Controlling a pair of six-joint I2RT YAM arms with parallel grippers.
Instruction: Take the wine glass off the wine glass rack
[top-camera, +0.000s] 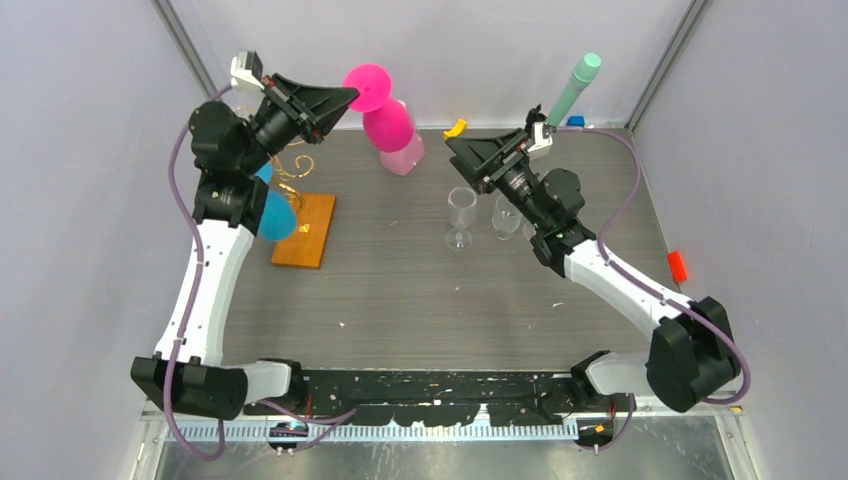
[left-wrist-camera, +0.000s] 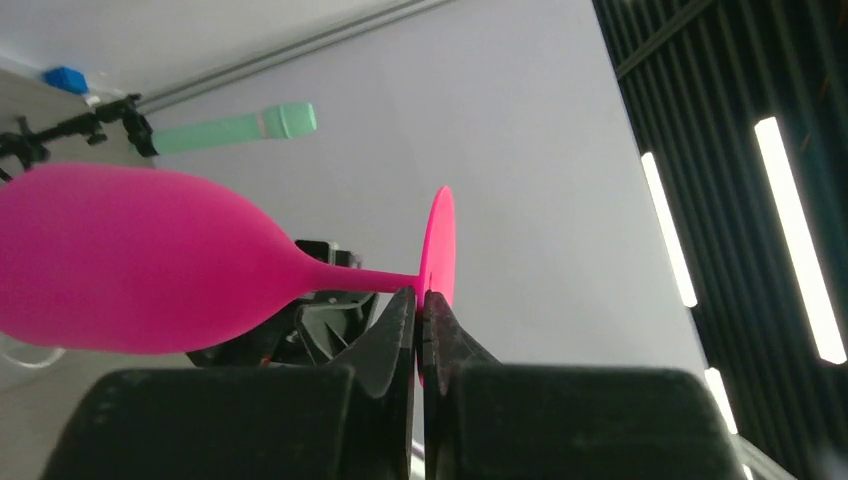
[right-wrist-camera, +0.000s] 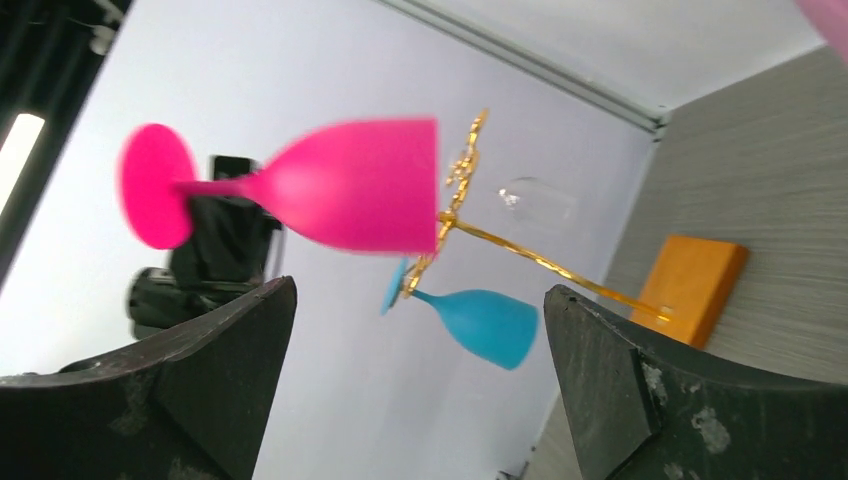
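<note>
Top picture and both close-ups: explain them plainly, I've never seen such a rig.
Two white-and-black robot arms stand at the near edge of a grey table. The wide picture looks down from above; the other two come from a camera on each wrist. The left gripper is shut on the foot of a pink wine glass, away from the gold wire rack on its wooden base. A blue wine glass hangs there. Two clear glasses stand on the table. The right gripper is open, empty.

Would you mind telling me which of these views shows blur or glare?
Right wrist view: the pink wine glass is smeared, its edges soft. Left wrist view: the glass is crisp, but the ceiling light strips blow out to white. Top view: evenly lit, no glare.
</note>
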